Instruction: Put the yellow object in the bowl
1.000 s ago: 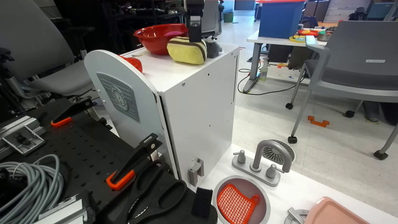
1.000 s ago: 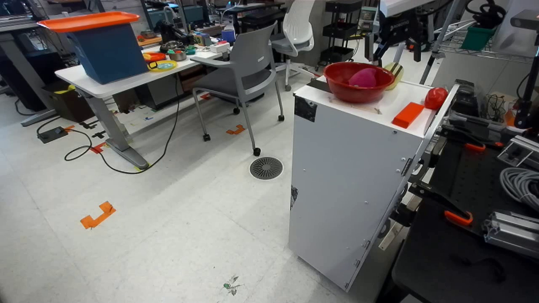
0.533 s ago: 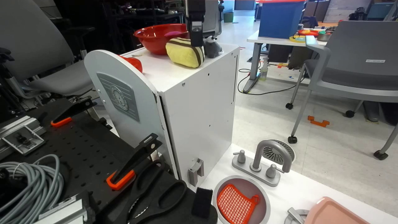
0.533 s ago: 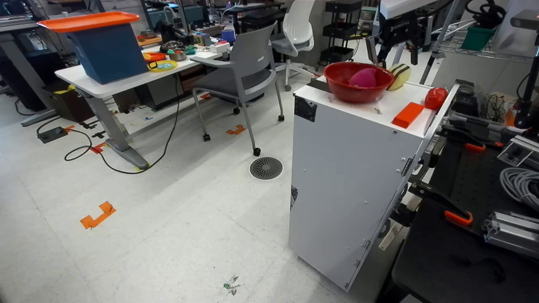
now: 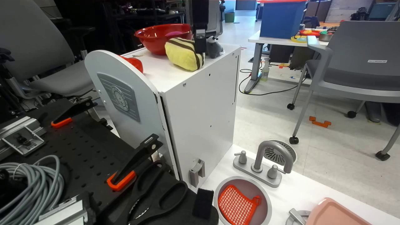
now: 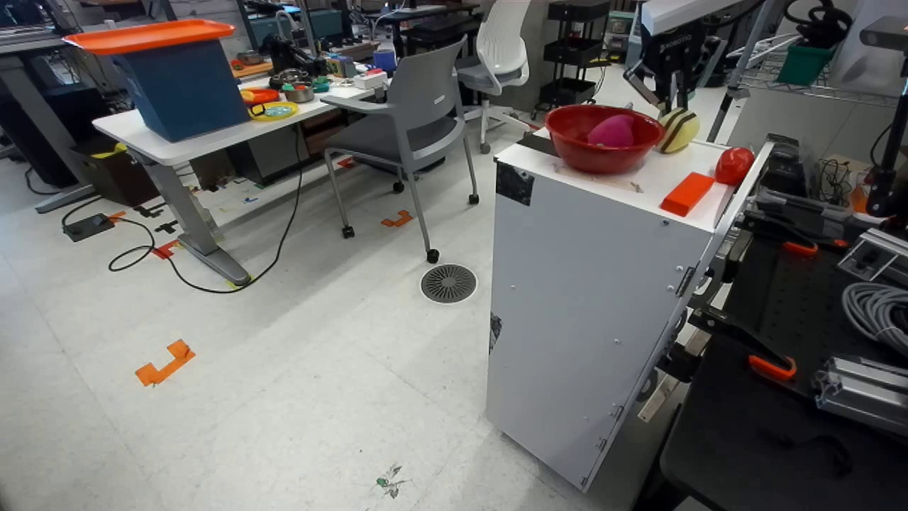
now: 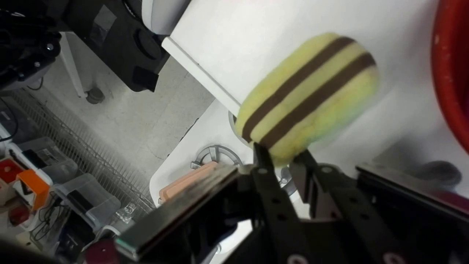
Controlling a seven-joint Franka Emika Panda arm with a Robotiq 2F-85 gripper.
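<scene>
A yellow lump [image 7: 307,97], plush-looking with dark stripes, is tilted at one long edge of the white cabinet top [image 5: 159,73]; whether its underside touches is unclear. It is probably light, soft, not slippery and hard to damage, so a firm squeeze should do no harm. The jaws of the gripper [image 7: 284,152] stand close together, apparently clenched on one end of the lump. That end hold may let the far end sag; gripping across the middle would likely be steadier. Near but apart, toward the opposite edge, stands the red bowl [image 6: 603,160], with a pink thing [image 6: 611,131] inside. A red-orange block [image 6: 688,193] lies near the corner by the end panel [image 5: 145,128].
</scene>
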